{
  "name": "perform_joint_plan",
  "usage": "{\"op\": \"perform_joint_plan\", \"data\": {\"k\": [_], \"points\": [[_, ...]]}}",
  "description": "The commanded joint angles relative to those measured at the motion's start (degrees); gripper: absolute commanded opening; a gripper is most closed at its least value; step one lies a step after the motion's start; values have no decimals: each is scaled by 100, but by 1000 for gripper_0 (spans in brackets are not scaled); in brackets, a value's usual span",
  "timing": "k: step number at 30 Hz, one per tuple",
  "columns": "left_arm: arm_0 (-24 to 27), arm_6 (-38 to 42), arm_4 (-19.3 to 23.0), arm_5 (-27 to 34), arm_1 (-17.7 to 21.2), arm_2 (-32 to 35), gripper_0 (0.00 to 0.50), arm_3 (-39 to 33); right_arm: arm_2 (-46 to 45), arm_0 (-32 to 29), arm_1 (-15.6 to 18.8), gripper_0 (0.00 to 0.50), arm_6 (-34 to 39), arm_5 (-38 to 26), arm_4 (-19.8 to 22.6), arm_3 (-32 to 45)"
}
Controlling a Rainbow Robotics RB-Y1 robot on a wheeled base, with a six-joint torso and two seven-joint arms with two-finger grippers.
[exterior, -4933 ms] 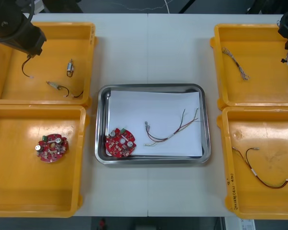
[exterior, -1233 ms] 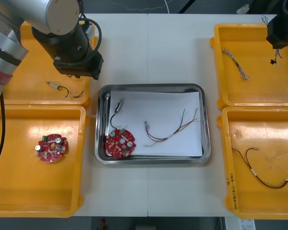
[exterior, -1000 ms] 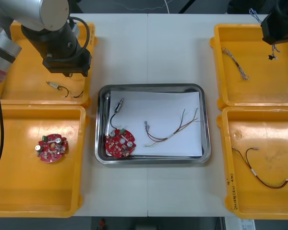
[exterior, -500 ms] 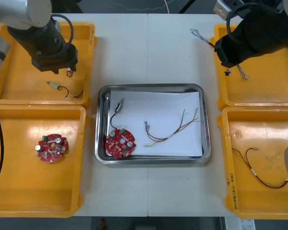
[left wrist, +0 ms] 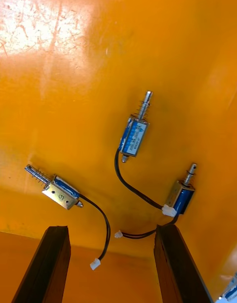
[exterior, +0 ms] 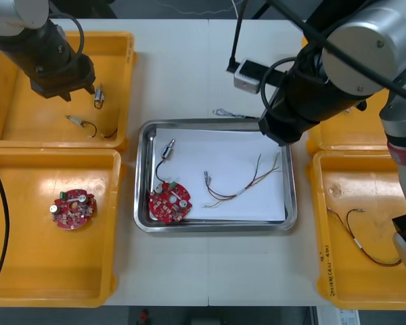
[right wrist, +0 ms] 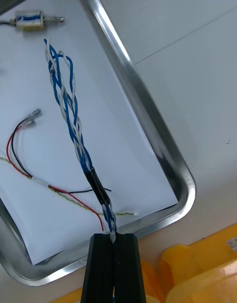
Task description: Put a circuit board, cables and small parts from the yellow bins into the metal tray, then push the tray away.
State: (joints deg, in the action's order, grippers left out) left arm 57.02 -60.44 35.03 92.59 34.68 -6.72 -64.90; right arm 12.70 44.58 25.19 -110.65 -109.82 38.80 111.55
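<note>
My right gripper [right wrist: 113, 243] is shut on one end of a twisted blue and white cable [right wrist: 69, 110], which hangs over the white-lined metal tray [right wrist: 148, 120]. In the front view this arm [exterior: 287, 112] is over the tray's far right corner [exterior: 281, 128], and the cable's free end [exterior: 224, 112] sticks out past the far rim. In the tray lie a round red circuit board [exterior: 169, 201], a small metal part [exterior: 168, 150] and a red and yellow cable [exterior: 243, 183]. My left gripper [left wrist: 111, 263] hangs open above three small metal parts [left wrist: 134, 135] in the far left yellow bin [exterior: 13, 101].
The near left bin [exterior: 27, 271] holds another circuit board [exterior: 72, 208]. A red and black cable [exterior: 365, 240] lies in the near right bin [exterior: 392, 196]. An orange bin corner [right wrist: 202, 271] sits just beside the tray. Bare table [exterior: 210, 61] stretches beyond the tray.
My right arm has swung from the far right bin to the tray's far right corner with the twisted cable in its grip. The left arm has drifted farther left over its bin.
</note>
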Motion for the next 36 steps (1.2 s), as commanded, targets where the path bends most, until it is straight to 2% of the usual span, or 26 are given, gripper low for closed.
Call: {"op": "perform_joint_plan", "data": {"k": [1,4,9,16,21,25,32,36], "points": [[284,604,-13,-241,197,136,500,302,383,-239,-67,0,-476,-18,-232,218],[284,622,13,-346,197,136,500,443,681,-344,-67,0,-801,22,-496,209],[170,630,13,-355,179,136,500,522,1288,-362,-84,0,-985,575,-927,25],[-94,657,22,-566,179,136,500,531,1429,-362,-278,0,-1056,1191,-935,-520],[-244,709,-40,-847,179,136,500,531,1736,-362,-322,0,-1170,1533,-1322,-810],[-296,709,-101,-909,179,136,500,593,1815,-362,-339,0,-1187,1806,-1419,-1065],[-296,613,-136,-1181,179,75,500,1041,1947,-344,-374,0,-1337,2210,-1533,-1417],[-296,622,-119,-1392,179,-84,500,1199,2009,-353,-374,0,-1416,2228,-1586,-1461]]}}
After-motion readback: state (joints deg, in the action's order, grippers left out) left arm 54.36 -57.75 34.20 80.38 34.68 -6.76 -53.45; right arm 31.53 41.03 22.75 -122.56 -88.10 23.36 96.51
